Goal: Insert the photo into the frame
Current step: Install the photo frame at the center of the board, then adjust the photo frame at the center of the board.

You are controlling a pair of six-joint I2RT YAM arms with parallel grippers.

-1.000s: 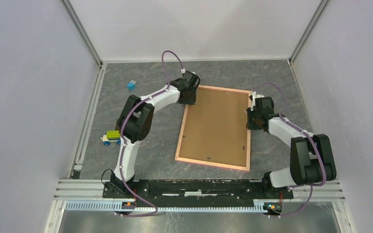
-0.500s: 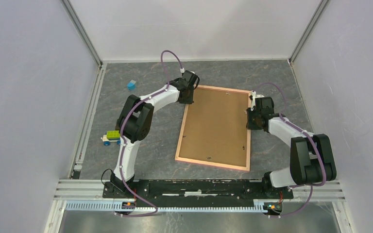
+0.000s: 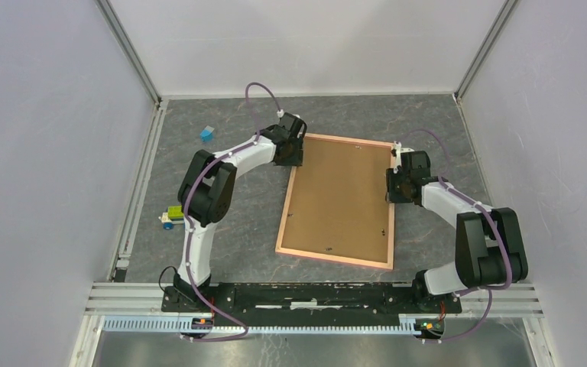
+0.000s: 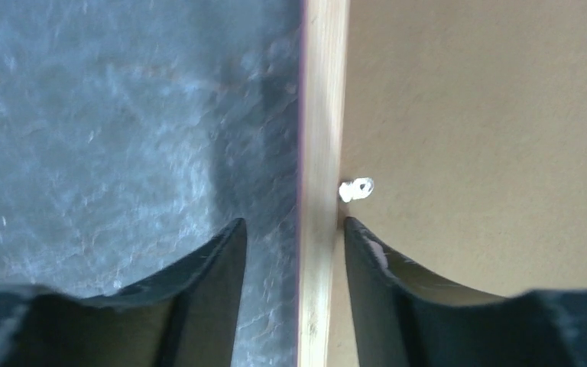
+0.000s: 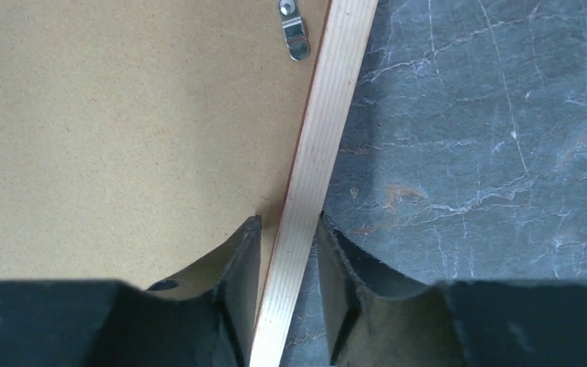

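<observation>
The frame (image 3: 335,260) lies face down mid-table, its salmon-pink rim around a brown backing board (image 3: 340,195). The photo is not visible in any view. My left gripper (image 3: 291,155) is at the frame's far left corner. In the left wrist view it (image 4: 292,229) is open and straddles the rim (image 4: 322,115), with a gap on the outer side. My right gripper (image 3: 396,191) is at the right rim. In the right wrist view it (image 5: 287,229) is partly open astride the rim (image 5: 336,99).
A blue block (image 3: 207,134) lies at the far left. A green-and-yellow toy car (image 3: 174,216) sits left of the frame. Metal clips show on the backing board (image 4: 356,189) (image 5: 294,30). Enclosure walls stand on three sides.
My left gripper has shifted slightly left at the frame's corner, and its cable has swung left. The frame and my right arm have hardly moved.
</observation>
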